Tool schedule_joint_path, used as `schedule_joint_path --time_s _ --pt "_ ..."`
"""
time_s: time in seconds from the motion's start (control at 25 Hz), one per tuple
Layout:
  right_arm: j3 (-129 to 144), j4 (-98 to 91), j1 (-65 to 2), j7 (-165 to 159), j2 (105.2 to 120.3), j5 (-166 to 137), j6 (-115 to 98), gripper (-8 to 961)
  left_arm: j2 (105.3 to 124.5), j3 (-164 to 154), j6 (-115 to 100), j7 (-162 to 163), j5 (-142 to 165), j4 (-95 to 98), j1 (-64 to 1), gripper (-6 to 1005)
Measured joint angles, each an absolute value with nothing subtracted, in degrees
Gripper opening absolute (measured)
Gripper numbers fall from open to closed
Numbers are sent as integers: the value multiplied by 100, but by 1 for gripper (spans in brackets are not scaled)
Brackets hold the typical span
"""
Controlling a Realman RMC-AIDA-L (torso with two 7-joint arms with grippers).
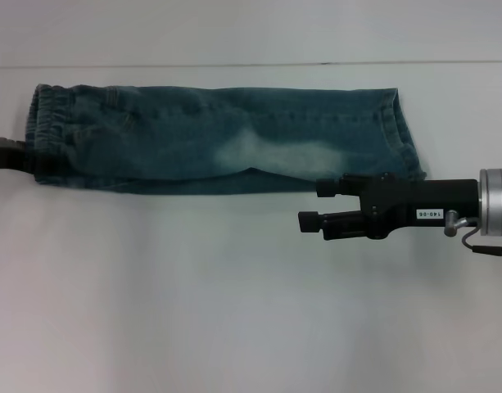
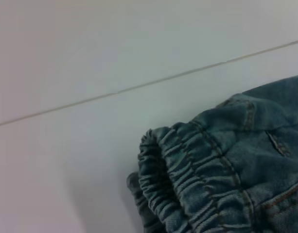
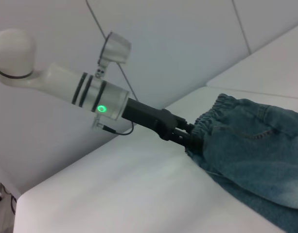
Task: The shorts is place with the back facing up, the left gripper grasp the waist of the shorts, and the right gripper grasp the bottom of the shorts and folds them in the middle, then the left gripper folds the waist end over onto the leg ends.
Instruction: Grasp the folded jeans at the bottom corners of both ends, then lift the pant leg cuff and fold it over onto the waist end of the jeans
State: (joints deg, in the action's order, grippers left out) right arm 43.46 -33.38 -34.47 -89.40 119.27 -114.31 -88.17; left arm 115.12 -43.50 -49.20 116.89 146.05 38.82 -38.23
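Note:
The shorts [image 1: 234, 139] lie folded lengthwise on the white table, a long blue-green denim strip with a pale bleached patch. The ruffled waist [image 1: 50, 123] is at the left end and the leg ends [image 1: 402, 139] are at the right. My left gripper [image 1: 25, 157] is at the near corner of the waist and is still open. The right wrist view shows this left gripper [image 3: 190, 140] with its tip buried in the waist [image 3: 221, 109]. The left wrist view shows only the waist [image 2: 187, 179]. My right gripper [image 1: 311, 205] hovers open just in front of the shorts, holding nothing.
The white table [image 1: 234, 311] stretches in front of the shorts. A seam line [image 1: 251, 64] runs behind them. The left arm [image 3: 85, 90], white and silver with a green light, reaches in from beyond the table's edge [image 3: 66, 179].

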Motion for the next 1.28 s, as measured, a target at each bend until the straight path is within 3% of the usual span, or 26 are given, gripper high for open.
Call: schedule_joint_path --time_s 0.32,0.72,1.28 --pt "4360 -3330 -3508 -8938 11937 -11441 -8733 928 11546 -4351 -5193 11647 14599 4051 -3757 515" --pt "4366 -3257 -3525 -8921 11935 -11444 -8614 927 11602 -4351 -5425 11511 14585 4210 -3744 446" --pt "4447 -3206 -3540 -8874 11935 -11432 -8615 928 11645 -4327 -5738 11484 14580 4466 -3692 260"
